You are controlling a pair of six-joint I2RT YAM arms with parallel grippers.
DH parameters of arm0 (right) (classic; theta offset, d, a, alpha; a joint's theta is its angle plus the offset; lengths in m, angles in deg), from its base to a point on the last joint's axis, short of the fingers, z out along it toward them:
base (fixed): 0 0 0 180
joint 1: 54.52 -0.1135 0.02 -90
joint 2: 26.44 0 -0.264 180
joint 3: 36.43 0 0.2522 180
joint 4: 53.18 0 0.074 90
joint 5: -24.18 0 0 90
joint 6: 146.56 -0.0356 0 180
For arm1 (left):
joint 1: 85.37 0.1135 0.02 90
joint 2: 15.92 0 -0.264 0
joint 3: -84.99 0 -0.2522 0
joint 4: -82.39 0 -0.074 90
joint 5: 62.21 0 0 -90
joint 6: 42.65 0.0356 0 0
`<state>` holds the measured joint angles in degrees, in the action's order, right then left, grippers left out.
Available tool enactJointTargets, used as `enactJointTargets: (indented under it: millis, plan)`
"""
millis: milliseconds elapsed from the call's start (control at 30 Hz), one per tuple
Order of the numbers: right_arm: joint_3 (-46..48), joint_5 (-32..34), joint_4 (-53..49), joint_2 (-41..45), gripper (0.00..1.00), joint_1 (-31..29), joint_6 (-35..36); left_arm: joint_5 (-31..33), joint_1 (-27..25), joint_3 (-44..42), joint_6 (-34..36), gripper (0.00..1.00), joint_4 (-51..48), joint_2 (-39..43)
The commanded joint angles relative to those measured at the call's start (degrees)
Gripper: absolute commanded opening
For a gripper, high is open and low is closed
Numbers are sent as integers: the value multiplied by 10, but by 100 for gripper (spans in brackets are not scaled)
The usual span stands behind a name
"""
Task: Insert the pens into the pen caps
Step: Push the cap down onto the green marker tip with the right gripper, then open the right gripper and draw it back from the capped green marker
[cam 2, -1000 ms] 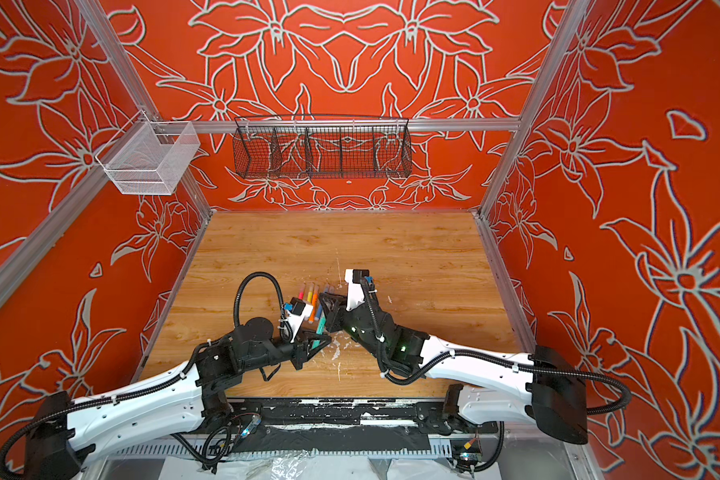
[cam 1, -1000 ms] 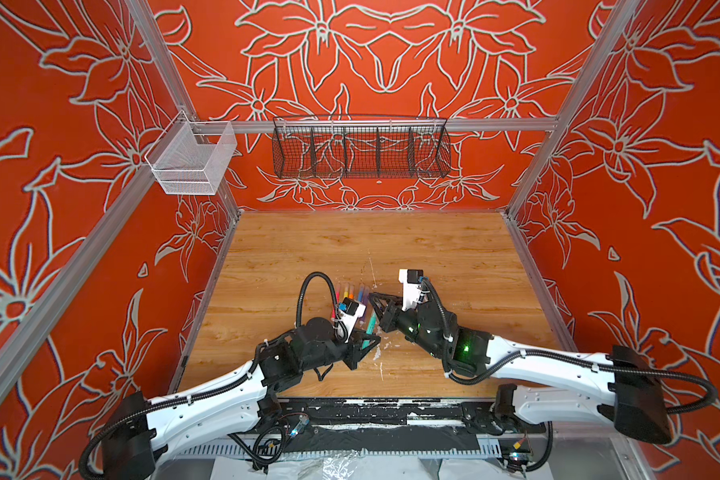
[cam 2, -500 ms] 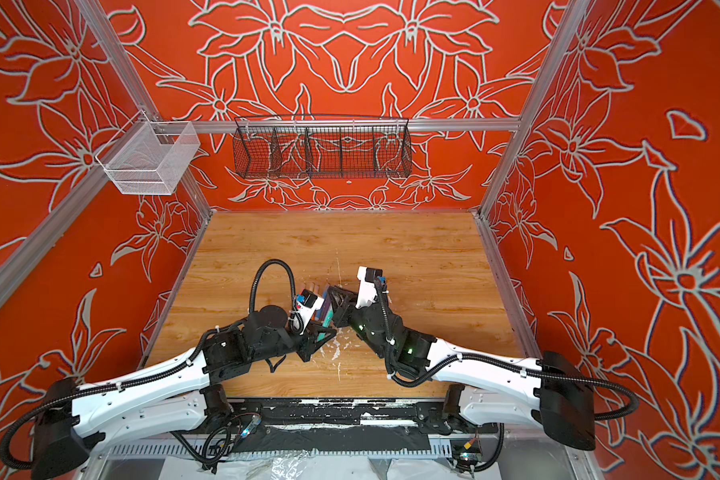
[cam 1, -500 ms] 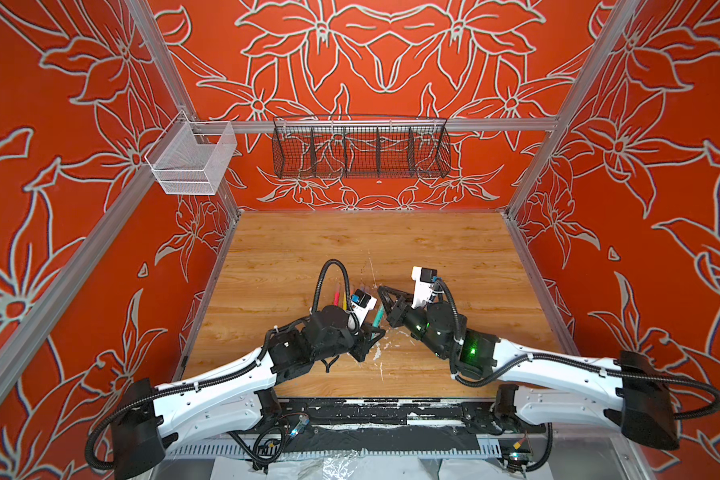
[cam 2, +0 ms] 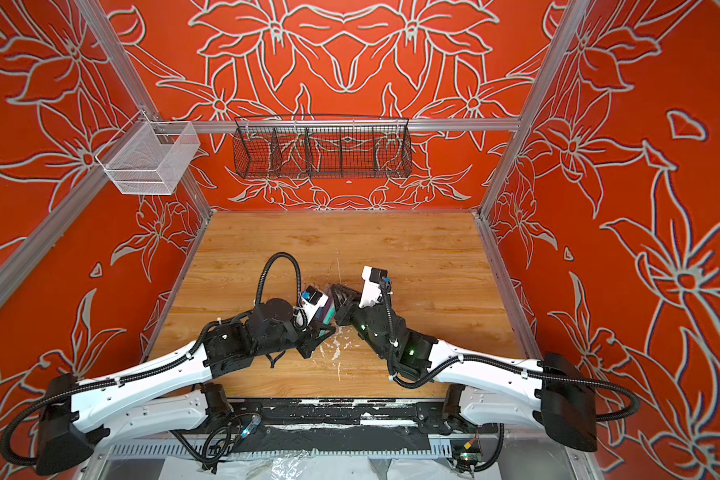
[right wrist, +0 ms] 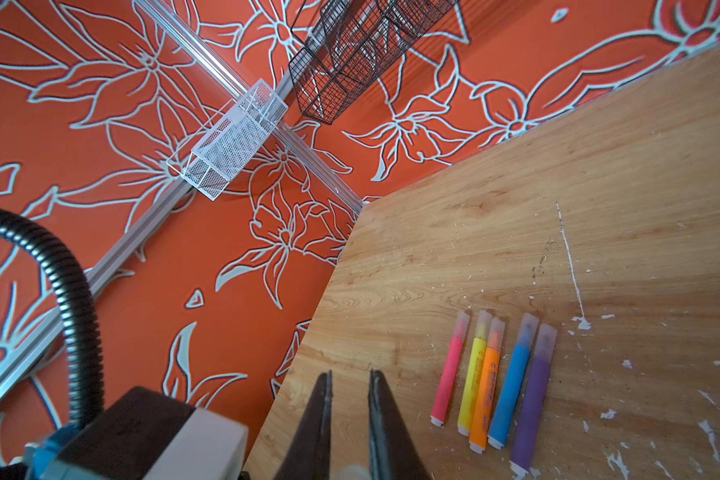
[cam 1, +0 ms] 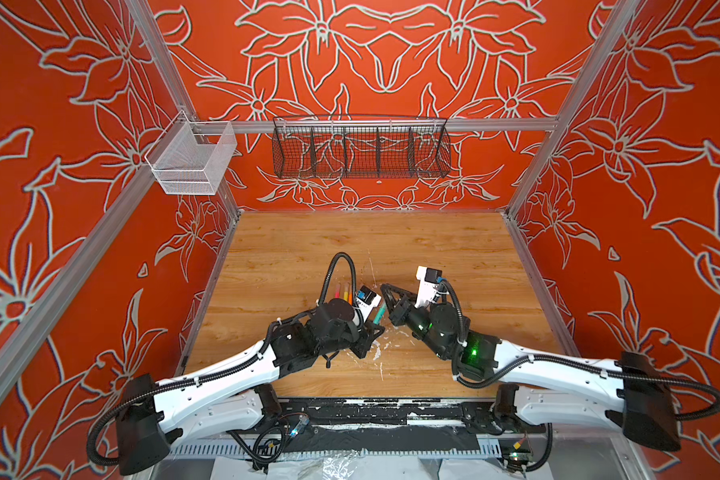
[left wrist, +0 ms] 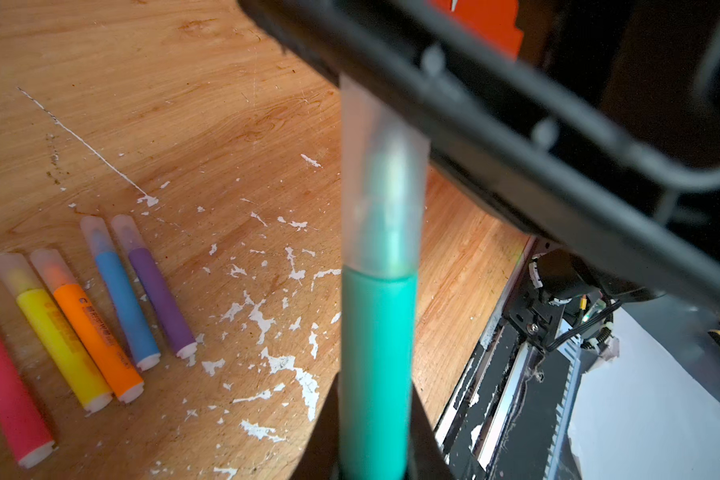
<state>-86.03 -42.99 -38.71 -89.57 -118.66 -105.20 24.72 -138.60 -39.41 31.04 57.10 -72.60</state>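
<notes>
Beside the row of five capped pens [right wrist: 486, 395] lying on the table [right wrist: 599, 166], on the side toward the right arm and held clear of the wood, the green pen [left wrist: 377, 353] stands clamped by its barrel in the left gripper [left wrist: 375, 432]. Its clear cap [left wrist: 381, 187] sits over the tip, mouth against the barrel's shoulder. The cap's far end is hidden behind a finger of the right gripper [right wrist: 350, 376]. That gripper's jaws stand narrow and seem to pinch the cap near their root, though the contact itself is not plain. Pen and cap are probably light, stiff, smooth plastic. The round barrel may twist or slide, so a mid-barrel hold suits it. The thin cap could squash, so a gentle pinch at its closed end is wiser.
</notes>
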Motion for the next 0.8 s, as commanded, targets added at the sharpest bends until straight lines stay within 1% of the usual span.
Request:
enactJointTargets:
  millis: [0, 300, 400, 633, 767]
  plan:
    - [37, -81, -100, -17, 0, -41, -4, 73, 28, 64, 1, 0, 145, -7]
    - [53, -59, -92, -9, 0, -68, -12, 50, 53, 98, 18, 0, 155, -43]
    - [59, -50, -82, -11, 0, -74, -11, 52, 59, 120, 24, 0, 141, -54]
    - [61, -42, -93, 10, 0, -76, -7, 54, 61, 123, 33, 0, 146, -49]
    - [65, -56, -74, 8, 0, -79, -16, 61, 61, 136, 42, 0, 137, -47]
